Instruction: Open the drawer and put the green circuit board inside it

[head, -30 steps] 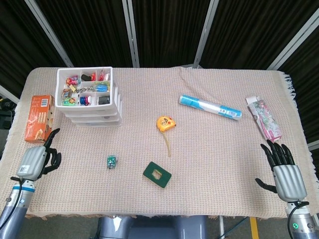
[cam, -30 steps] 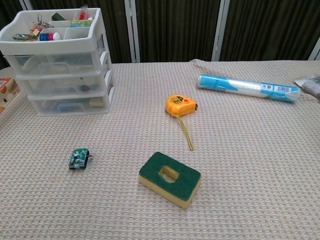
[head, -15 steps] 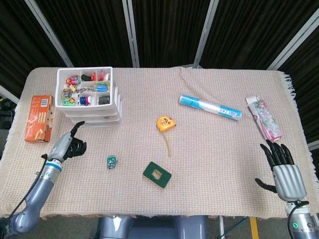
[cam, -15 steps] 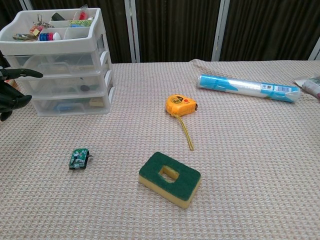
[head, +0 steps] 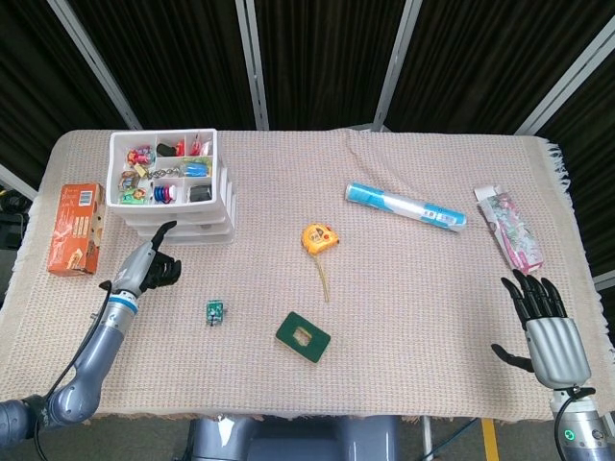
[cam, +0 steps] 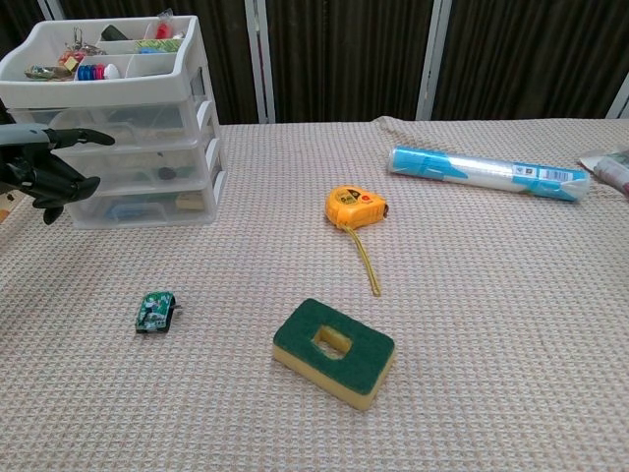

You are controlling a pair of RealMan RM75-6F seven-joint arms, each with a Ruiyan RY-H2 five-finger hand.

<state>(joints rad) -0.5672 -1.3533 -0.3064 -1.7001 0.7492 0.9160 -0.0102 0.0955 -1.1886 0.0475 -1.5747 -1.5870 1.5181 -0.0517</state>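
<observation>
The small green circuit board (head: 215, 311) (cam: 154, 311) lies flat on the woven cloth, left of centre. Behind it at the far left stands a white three-drawer unit (head: 183, 223) (cam: 133, 162), all its drawers closed, with an open tray of trinkets on top. My left hand (head: 149, 264) (cam: 44, 172) hovers just in front of the unit's left side; one finger points at the drawers, the others curl, and it holds nothing. It is apart from the board. My right hand (head: 546, 325) hovers at the near right edge with fingers spread, seen only in the head view.
An orange box (head: 77, 229) lies left of the drawers. A yellow tape measure (head: 318, 237) with its tape pulled out and a green-topped sponge (head: 303, 334) sit mid-table. A blue-white tube (head: 405, 206) and a printed packet (head: 509, 229) lie at the back right.
My left hand has moved forward and to the right, from the near left edge up to the front of the drawer unit. The right hand and all objects have stayed still.
</observation>
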